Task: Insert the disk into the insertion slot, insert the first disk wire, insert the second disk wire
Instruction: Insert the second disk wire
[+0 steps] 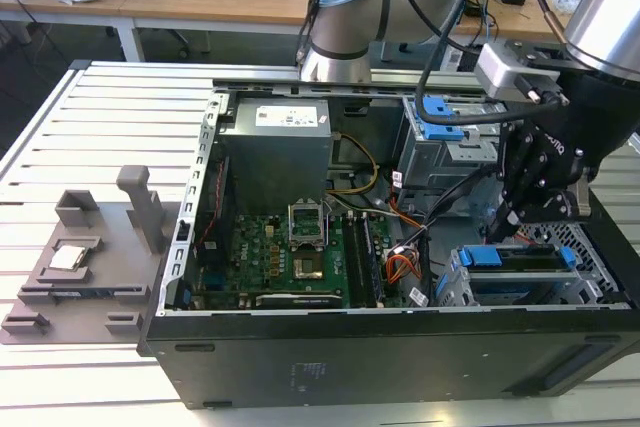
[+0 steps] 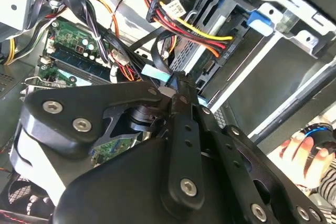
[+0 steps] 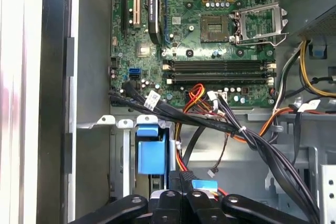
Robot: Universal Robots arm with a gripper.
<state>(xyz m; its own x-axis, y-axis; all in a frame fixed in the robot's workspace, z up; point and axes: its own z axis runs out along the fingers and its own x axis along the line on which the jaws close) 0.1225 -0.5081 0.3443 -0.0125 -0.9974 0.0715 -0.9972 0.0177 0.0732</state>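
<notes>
The disk (image 1: 520, 259), in its bright blue carrier, lies inside the insertion slot (image 1: 590, 247), the low perforated grey cage at the case's corner on the exterior view's right. My gripper (image 1: 503, 227) hangs just above the disk's inner end. Its fingers are shut on a black wire connector with a light-blue tab (image 3: 203, 184), which also pokes out past the tips of my gripper (image 2: 176, 83) as a light-blue tab (image 2: 156, 72). In the first wrist view the blue carrier (image 3: 152, 153) sits right beside my gripper (image 3: 181, 181).
Bundled black, red, yellow and orange cables (image 3: 231, 127) cross between the motherboard (image 1: 290, 257) and the drive bays. A taller grey bay with a blue latch (image 1: 440, 117) stands behind. A grey fixture plate (image 1: 80, 267) lies outside the case. A person's hand (image 2: 307, 150) is nearby.
</notes>
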